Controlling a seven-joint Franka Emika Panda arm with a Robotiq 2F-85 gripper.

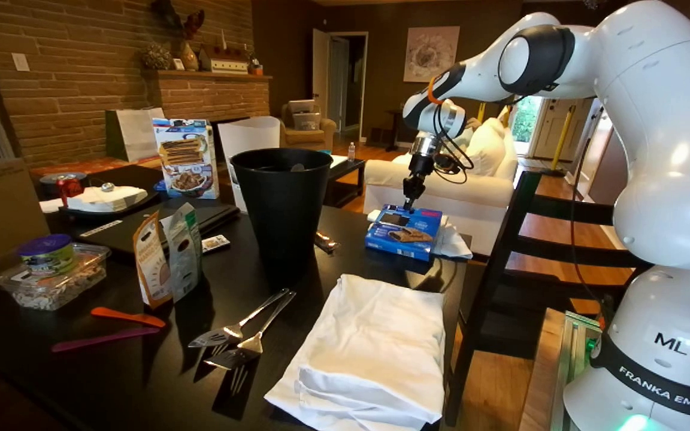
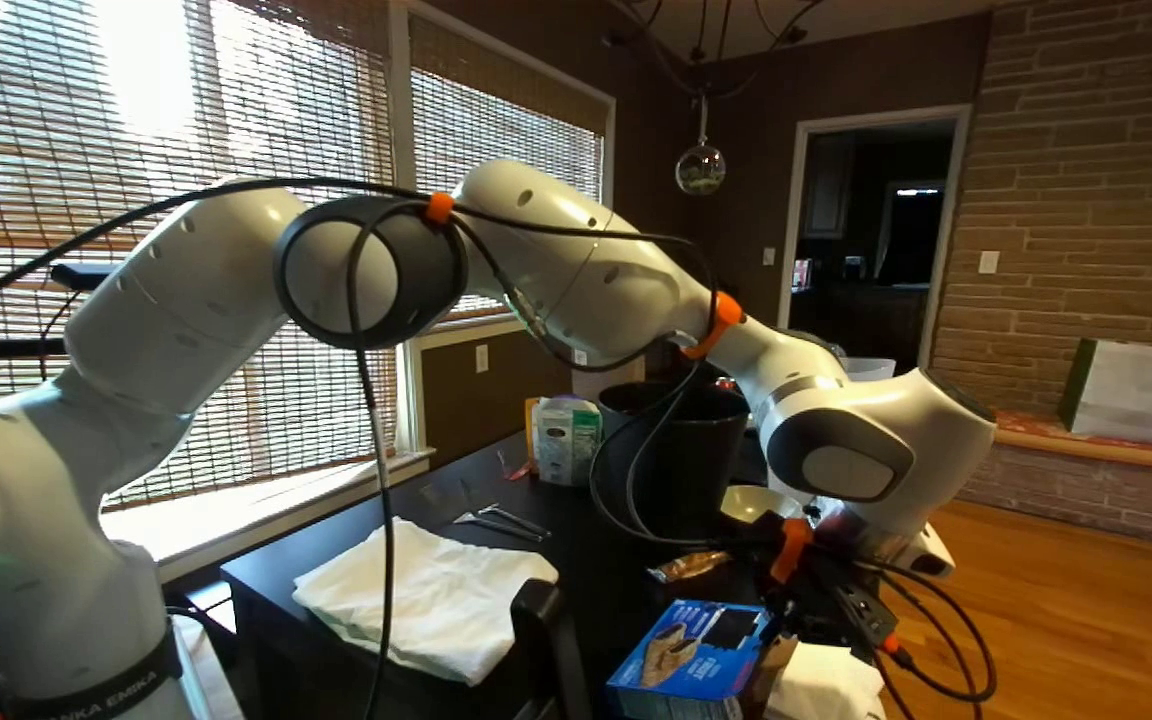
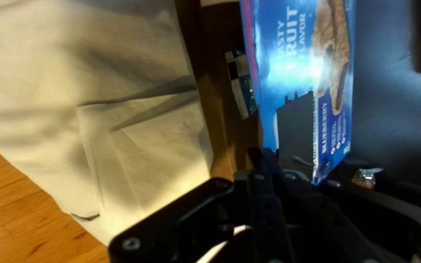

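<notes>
Near the black bin, the blue box lies with its long axis roughly toward it; you have the end effector closed at the box, any grip unclear.

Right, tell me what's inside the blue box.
The box has a dark opening on top; no contents can be made out. In the wrist view the shut hand covers part of it, and the box's top hides the rest inside.
</notes>
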